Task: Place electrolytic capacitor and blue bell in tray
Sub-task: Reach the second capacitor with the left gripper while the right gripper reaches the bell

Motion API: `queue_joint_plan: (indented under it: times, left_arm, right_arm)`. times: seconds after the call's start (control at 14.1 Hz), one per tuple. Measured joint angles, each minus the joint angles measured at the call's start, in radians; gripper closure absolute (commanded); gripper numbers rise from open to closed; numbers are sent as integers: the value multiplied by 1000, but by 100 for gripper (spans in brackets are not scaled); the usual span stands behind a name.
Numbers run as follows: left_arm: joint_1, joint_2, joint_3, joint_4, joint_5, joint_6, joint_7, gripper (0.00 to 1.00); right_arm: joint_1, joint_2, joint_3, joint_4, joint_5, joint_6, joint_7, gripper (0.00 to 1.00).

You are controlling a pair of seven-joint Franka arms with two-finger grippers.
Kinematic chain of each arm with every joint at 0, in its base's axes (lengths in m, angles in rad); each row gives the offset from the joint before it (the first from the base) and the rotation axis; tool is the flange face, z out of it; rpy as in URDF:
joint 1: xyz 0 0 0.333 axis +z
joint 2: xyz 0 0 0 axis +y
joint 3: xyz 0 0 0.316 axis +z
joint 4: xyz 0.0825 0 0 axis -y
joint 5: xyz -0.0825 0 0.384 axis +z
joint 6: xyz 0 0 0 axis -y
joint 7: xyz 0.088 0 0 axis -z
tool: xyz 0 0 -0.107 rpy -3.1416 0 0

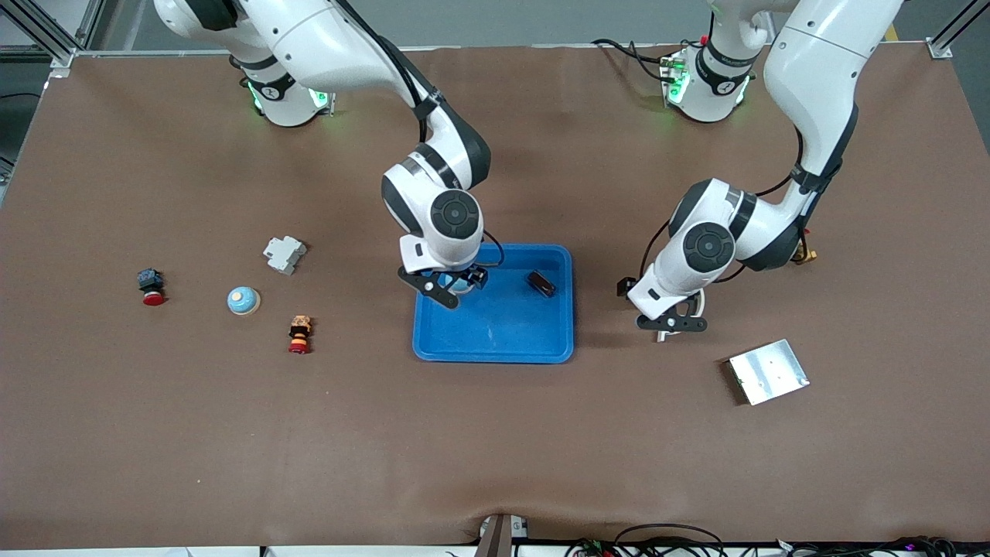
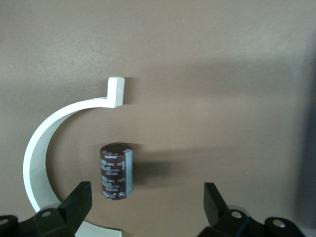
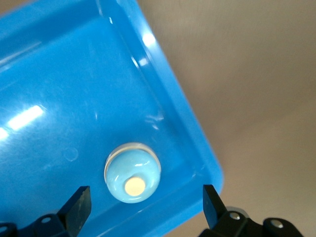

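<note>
The bright-blue tray (image 1: pixel 495 357) lies mid-table. A light-blue bell (image 1: pixel 462 285) with a cream button sits in its corner toward the right arm's end; it also shows in the right wrist view (image 3: pixel 132 173) beside the tray's rim (image 3: pixel 192 133). My right gripper (image 1: pixel 452 289) (image 3: pixel 143 207) hangs open just above it, empty. A dark-red electrolytic capacitor (image 2: pixel 116 170) lies on its side on the table inside a white C-shaped ring (image 2: pixel 42 143). My left gripper (image 1: pixel 671 323) (image 2: pixel 145 202) is open over it and hides it in the front view. A small dark part (image 1: pixel 541 283) lies in the tray.
A silvery metal plate (image 1: pixel 768 371) lies nearer the front camera than the left gripper. Toward the right arm's end lie a second blue bell (image 1: pixel 243 300), a grey-white block (image 1: pixel 284 254), a red push button (image 1: pixel 151 287) and a red-orange stacked part (image 1: pixel 299 333).
</note>
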Motion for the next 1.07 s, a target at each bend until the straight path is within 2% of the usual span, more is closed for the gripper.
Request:
queue_joint_plan:
  times: [0.21,0.36,0.78,1.07]
  left_arm:
    - [25,-4,0,-41,6,55,1,0]
    - [38,-4,0,-61,7,96,1,0]
    - [46,2,0,-97,7,179,2,0]
    - [55,7,0,-104,7,189,2,0]
  right_arm:
    - [-58,-19,-3,9,0,-67,-116,0]
    - [-94,-55,-6,-37,-1,-60,-190,0]
    - [-286,-318,-14,-402,-3,120,-518,0]
    - [-366,-415,-14,-617,-3,321,-697,0]
